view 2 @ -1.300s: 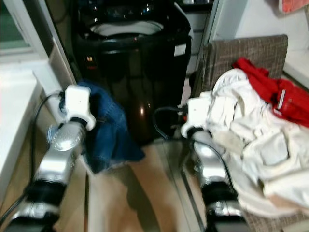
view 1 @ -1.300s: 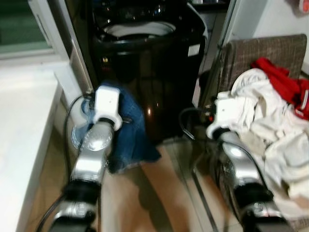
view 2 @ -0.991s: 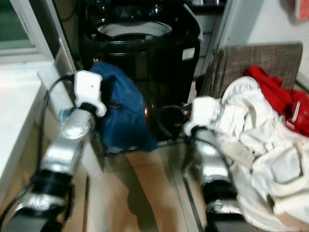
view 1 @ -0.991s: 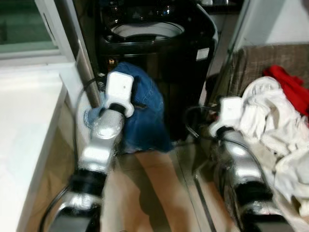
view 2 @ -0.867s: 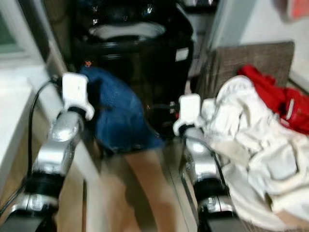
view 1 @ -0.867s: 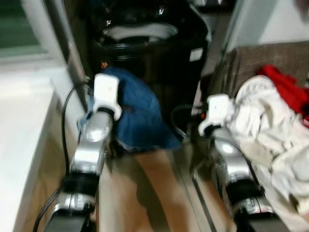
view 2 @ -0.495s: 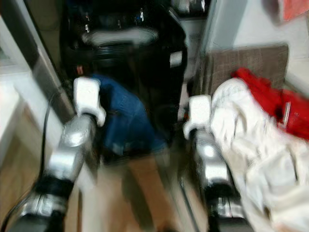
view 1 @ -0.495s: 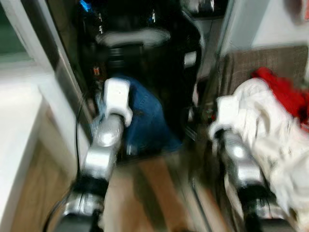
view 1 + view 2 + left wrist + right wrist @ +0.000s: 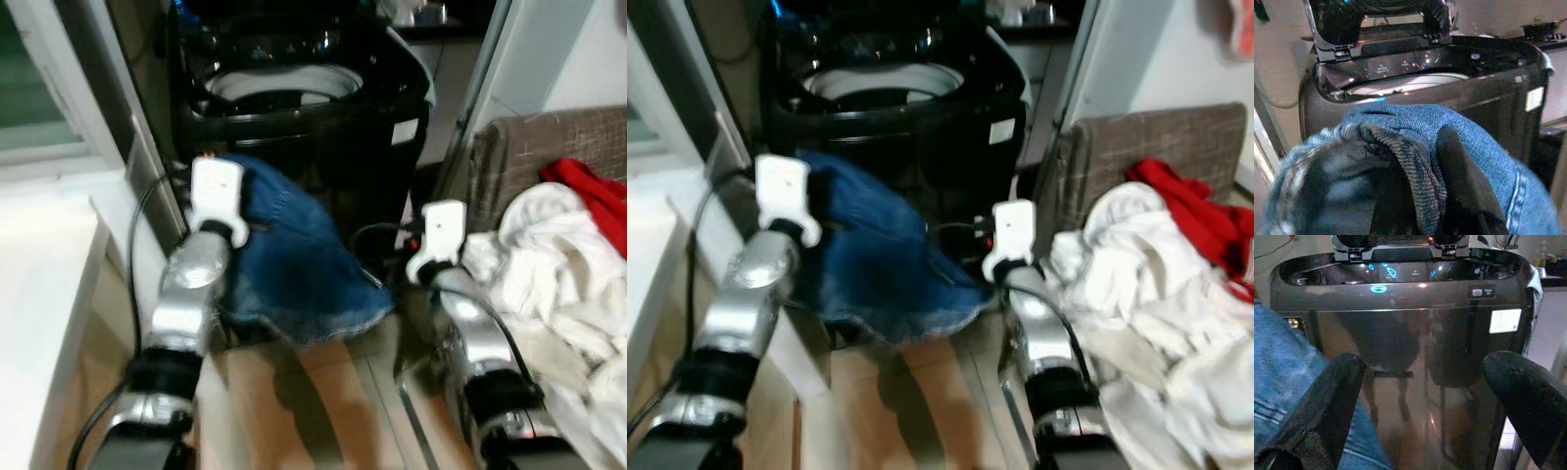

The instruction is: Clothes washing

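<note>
1. Left gripper (image 9: pixel 1415 166) is clenched on the blue denim garment (image 9: pixel 294 259); in the left wrist view one black finger (image 9: pixel 1462 181) presses into a bunched fold of the cloth, just before the washing machine (image 9: pixel 313 108).
2. Right gripper (image 9: pixel 1420 401) holds nothing, its two black fingers (image 9: pixel 1327 401) spread wide apart and pointed at the machine's dark glossy front, with the denim showing beside one finger.
3. Compared with about a second ago, the denim hangs wider: its frayed hem now spreads to the right, reaching close to the right arm, where before it hung as a narrower bundle under the left wrist.
4. The left arm has stayed raised with the garment in front of the machine, and the right arm has stayed level beside the laundry pile.
5. The whole view has shifted a little, so the camera has moved; the machine's open top and pale drum rim (image 9: pixel 872 83) now show more fully.
6. One washing machine stands at the far middle, lid up.
7. One denim garment is in the grip.
8. To the right, a pile of white clothes (image 9: pixel 1136 304) lies on a brown woven chair (image 9: pixel 1156 142), with one red garment (image 9: pixel 1195 215) at its far side.
9. A white surface (image 9: pixel 39 284) runs along the left.
</note>
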Controlling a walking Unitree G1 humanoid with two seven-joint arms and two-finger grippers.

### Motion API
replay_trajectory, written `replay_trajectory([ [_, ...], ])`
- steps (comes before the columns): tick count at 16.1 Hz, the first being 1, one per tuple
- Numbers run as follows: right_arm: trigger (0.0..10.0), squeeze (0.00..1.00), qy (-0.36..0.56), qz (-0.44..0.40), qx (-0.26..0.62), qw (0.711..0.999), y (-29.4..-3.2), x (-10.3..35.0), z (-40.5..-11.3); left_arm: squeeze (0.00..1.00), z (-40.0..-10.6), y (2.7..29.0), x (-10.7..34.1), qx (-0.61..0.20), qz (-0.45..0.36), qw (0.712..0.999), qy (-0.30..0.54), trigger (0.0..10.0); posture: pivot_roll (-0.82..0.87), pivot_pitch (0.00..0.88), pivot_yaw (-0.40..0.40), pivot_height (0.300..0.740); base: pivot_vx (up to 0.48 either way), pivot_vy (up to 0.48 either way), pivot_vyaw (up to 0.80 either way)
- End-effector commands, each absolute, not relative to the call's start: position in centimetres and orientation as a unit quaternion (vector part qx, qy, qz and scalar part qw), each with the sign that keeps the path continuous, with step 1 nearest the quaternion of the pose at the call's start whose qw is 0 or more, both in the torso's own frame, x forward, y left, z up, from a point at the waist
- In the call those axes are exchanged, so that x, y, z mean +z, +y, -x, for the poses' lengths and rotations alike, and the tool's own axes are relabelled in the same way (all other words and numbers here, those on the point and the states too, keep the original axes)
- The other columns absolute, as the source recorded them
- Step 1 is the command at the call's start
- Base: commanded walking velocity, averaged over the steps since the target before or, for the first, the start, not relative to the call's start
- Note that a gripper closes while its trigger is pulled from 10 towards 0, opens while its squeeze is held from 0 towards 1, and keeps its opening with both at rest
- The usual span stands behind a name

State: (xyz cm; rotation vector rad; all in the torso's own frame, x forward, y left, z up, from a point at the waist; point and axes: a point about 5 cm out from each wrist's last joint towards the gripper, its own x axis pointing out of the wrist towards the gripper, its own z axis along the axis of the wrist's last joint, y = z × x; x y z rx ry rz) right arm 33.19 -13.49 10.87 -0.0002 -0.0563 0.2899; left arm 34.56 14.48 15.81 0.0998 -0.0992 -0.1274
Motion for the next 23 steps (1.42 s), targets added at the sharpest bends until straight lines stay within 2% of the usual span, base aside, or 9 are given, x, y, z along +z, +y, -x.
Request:
replay_trajectory([
  [1, 10.0, 0.0, -0.047, 0.008, 0.143, 0.989, -14.1, 12.2, -33.7, 0.0, -35.1, 13.4, 17.6, -0.078, -0.055, 0.992, -0.079, 0.0, -0.13, 0.0, 0.023, 0.74, 0.48, 0.0, 0.0],
  [5, 10.0, 0.0, -0.035, 0.012, 0.141, 0.989, -14.7, 11.7, -33.5, 0.0, -35.5, 12.8, 20.1, -0.114, -0.075, 0.983, -0.121, 0.0, -0.13, 0.0, 0.023, 0.74, 0.48, 0.0, 0.0],
  [7, 10.0, 0.0, -0.019, 0.017, 0.156, 0.987, -15.0, 10.9, -32.7, 0.0, -36.6, 12.8, 24.7, -0.151, -0.099, 0.97, -0.163, 0.0, -0.13, 0.0, 0.031, 0.74, 0.48, 0.0, 0.0],
  [9, 10.0, 0.0, -0.007, 0.014, 0.166, 0.986, -15.6, 10.3, -31.8, 0.0, -38.0, 13.7, 31.7, -0.161, -0.153, 0.946, -0.235, 0.0, -0.14, 0.0, 0.058, 0.74, 0.48, 0.0, 0.0],
  [11, 10.0, 0.0, -0.003, 0.009, 0.174, 0.985, -15.6, 10.2, -31.5, 0.0, -38.6, 13.8, 34.7, -0.169, -0.17, 0.936, -0.257, 0.0, -0.15, 0.0, 0.074, 0.74, 0.48, 0.0, 0.0],
  [13, 10.0, 0.0, -0.025, -0.013, 0.229, 0.973, -15.2, 11.9, -29.8, 0.0, -39.3, 12.2, 40.8, -0.182, -0.229, 0.908, -0.301, 0.0, -0.19, 0.0, 0.124, 0.74, 0.48, 0.0, 0.0],
  [17, 10.0, 0.0, -0.057, -0.026, 0.282, 0.957, -15.3, 14.4, -27.5, 0.0, -39.5, 10.9, 43.9, -0.168, -0.267, 0.899, -0.305, 0.0, -0.27, 0.0, 0.186, 0.74, 0.48, 0.0, 0.0],
  [20, 10.0, 0.0, -0.076, -0.048, 0.358, 0.93, -15.2, 19.1, -23.8, 0.0, -39.3, 10.0, 46.1, -0.085, -0.369, 0.871, -0.312, 0.0, -0.34, 0.027, 0.22, 0.74, 0.48, 0.0, 0.0],
  [23, 10.0, 0.0, -0.113, -0.081, 0.37, 0.919, -15.3, 22.3, -22.7, 0.0, -40.6, 10.2, 43.2, -0.049, -0.441, 0.856, -0.265, 0.0, -0.37, 0.055, 0.24, 0.74, 0.48, 0.0, 0.0],
])
